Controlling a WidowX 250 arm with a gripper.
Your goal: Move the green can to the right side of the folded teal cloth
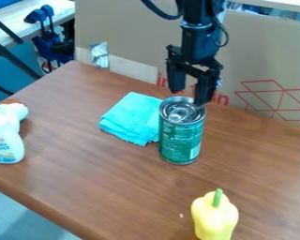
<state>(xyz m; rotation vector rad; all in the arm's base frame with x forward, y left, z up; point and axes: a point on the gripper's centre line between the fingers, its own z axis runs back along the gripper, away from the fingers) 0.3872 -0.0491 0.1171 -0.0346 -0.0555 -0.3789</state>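
The black gripper (189,95) hangs down from the top of the camera view, open, its two fingers spread apart above the back rim of a green can (181,138). Nothing is held between them. The can stands upright with its silver top and pull ring facing up; whether the right finger touches its rim I cannot tell. Just left of the can, partly behind it, lies a folded turquoise cloth (132,117).
A yellow toy pepper (214,216) with a green stem stands at the front of the wooden table (90,173). At the left edge is a white bottle (5,136). A cardboard panel (127,33) rises along the table's back edge.
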